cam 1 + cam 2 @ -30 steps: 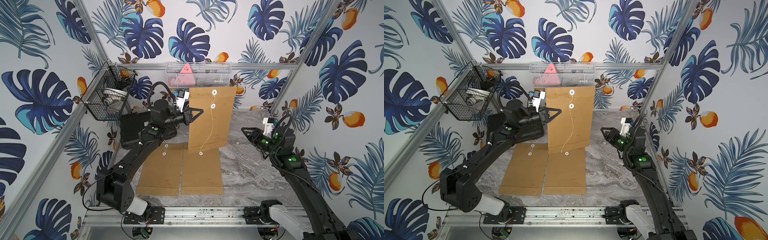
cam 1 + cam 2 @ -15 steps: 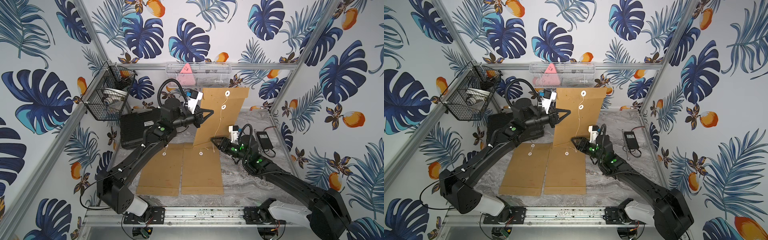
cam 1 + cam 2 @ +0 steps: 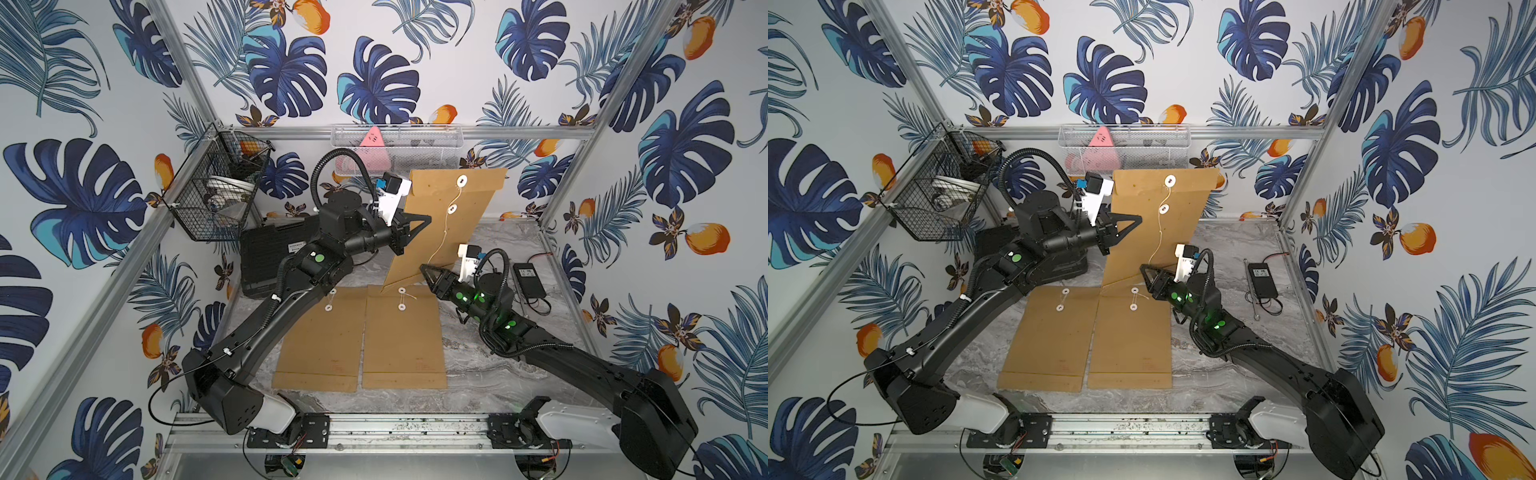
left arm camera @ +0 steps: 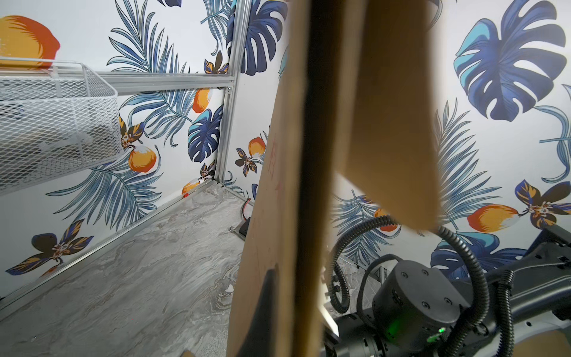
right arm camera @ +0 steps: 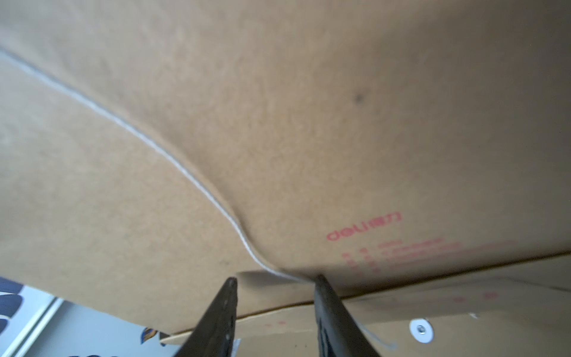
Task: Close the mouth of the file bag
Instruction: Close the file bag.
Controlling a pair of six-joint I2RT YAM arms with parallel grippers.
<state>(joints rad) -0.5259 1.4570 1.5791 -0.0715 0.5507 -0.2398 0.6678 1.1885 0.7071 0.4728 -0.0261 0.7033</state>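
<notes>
we see both top views brightly and evenly lit from overhead, with no glare on the marbled counter (image 3: 478, 374); shadows on it are soft and faint. the wide lens splays the aluminium posts (image 3: 627, 79) outward and stretches the leaf print at the frame edges. in the left wrist view the file bag (image 4: 278, 216) stands so near that its edges smear from 12 to 6 o'clock, while the wall at 9 o'clock is crisp. in the right wrist view the bag is soft and out of focus and its red print blurs. the dark fingers (image 5: 216, 318) of the right end effector (image 5: 275, 280) at 6 o'clock look slightly sharper.
</notes>
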